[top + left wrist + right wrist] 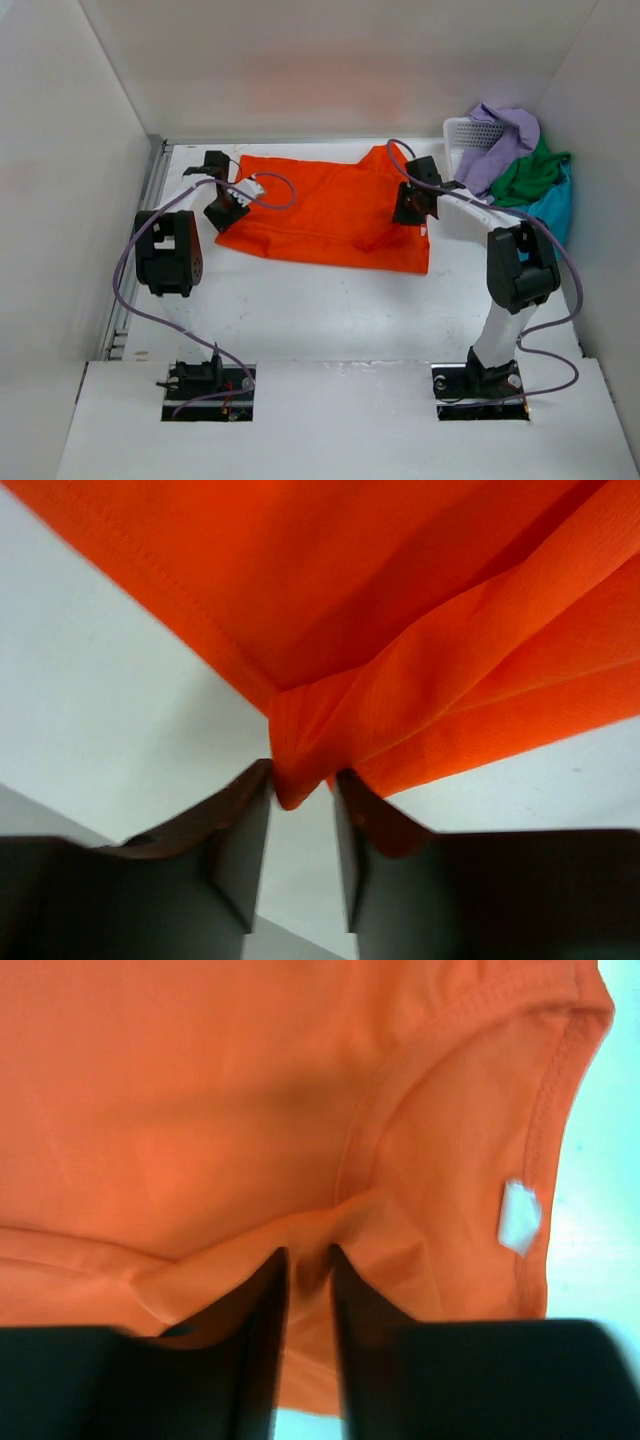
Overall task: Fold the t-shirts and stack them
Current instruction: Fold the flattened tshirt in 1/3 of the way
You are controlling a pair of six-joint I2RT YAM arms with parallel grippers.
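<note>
The orange t-shirt [330, 210] lies spread on the white table [330, 310], partly folded. My left gripper [222, 212] is slightly open around a bunched corner of the orange t-shirt [400, 660] at its left edge; the cloth tip sits between the fingertips [250, 800]. My right gripper [410, 212] is slightly open around a fold of the orange t-shirt [200, 1110] near the collar [540, 1110], beside a white label [520, 1215]. The lavender [505, 135], dark green [530, 175] and teal [555, 205] t-shirts are piled at the back right.
A white mesh basket [468, 132] stands at the back right corner under the pile of shirts. White walls enclose the table on the left, back and right. Purple cables [130, 280] loop from both arms.
</note>
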